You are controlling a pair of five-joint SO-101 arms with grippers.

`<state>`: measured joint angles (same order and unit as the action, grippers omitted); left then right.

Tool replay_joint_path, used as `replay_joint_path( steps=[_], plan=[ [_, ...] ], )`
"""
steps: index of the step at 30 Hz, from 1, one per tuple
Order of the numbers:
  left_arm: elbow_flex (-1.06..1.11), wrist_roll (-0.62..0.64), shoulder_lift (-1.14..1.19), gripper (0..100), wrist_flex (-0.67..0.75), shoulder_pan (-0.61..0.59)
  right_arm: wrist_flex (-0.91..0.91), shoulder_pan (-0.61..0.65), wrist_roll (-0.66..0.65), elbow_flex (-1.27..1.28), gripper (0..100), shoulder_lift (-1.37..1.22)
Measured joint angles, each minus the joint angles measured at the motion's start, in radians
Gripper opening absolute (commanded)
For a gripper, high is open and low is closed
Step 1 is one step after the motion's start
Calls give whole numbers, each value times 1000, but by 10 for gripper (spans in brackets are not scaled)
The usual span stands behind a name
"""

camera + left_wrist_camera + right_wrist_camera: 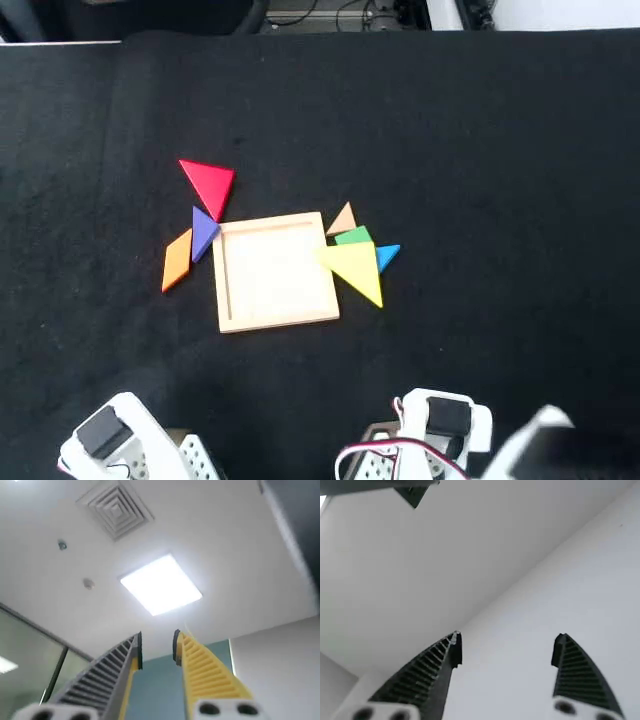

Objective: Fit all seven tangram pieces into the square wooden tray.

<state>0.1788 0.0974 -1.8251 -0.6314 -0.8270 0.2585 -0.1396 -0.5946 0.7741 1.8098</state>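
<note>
Tray bare. Left gripper barely parted, right gripper wide, both empty — you seat the 3-o'clock yellow triangle first.

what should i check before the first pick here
1. Tray empty: ok.
2. Yellow triangle clear of the tray: not ok, its corner overlaps the rim.
3. Left gripper open, holding nothing: ok.
4. Right gripper open, holding nothing: ok.
5. Wrist cameras facing the table: not ok, both point upward.
</note>
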Motion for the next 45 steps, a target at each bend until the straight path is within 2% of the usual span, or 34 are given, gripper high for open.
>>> replay_joint_path(
  steps=[4, 9, 16, 22, 24, 29, 36, 45],
  plan=[
    [-54, 28, 0, 130, 172, -9, 46, 0, 0, -5, 316, 0],
    [26, 221, 0, 130, 399, -92, 54, -2, 0, -5, 316, 0],
    [138, 583, 2, 130, 442, -302, 57, -2, 12, 6, 318, 0],
    [180, 982, 5, 130, 440, -497, 54, -2, 147, 153, 317, 0],
    [183, 1073, 5, 130, 439, -537, 54, -2, 166, 172, 316, 0],
    [215, 1135, 5, 130, 439, -542, 89, -2, 219, 167, 315, 0],
    [288, 1137, 2, 130, 422, -373, 97, 0, 310, 195, 315, 0],
    [427, 1137, 115, 134, 361, -304, 95, -2, 322, 509, 318, 0]
  ],
)
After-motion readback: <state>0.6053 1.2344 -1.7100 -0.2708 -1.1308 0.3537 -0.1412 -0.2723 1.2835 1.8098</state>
